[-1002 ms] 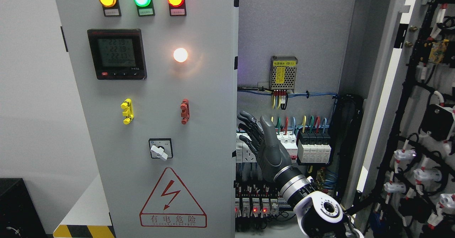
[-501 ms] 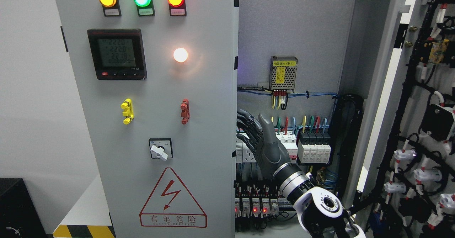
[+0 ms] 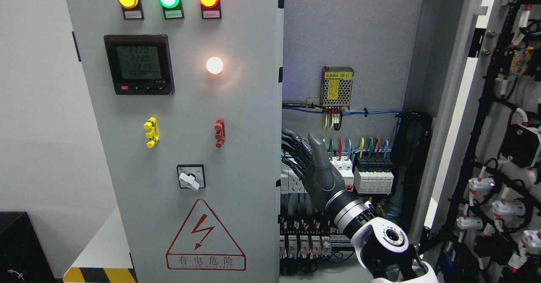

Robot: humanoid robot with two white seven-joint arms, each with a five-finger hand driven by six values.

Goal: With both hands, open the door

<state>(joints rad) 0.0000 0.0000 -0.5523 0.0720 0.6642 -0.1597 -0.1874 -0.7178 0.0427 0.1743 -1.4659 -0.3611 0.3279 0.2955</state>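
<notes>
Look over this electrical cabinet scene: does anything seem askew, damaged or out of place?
Nothing looks damaged or spilled. The one oddity: the selector switch knob on the left door sits tilted off vertical, though that may be a normal setting. The right hand reaches behind that door's edge.

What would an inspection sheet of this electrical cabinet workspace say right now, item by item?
Surface: nothing seen.
Job's things: left door closed, lamps lit; right door swung open.
Clutter: nothing seen.
Grippers: right hand inside the cabinet, fingers reaching behind the left door's edge; grasp hidden. Left hand not in view.
Cables: coloured wires into breakers; black looms on the right door.
Surroundings: white wall left.
</notes>
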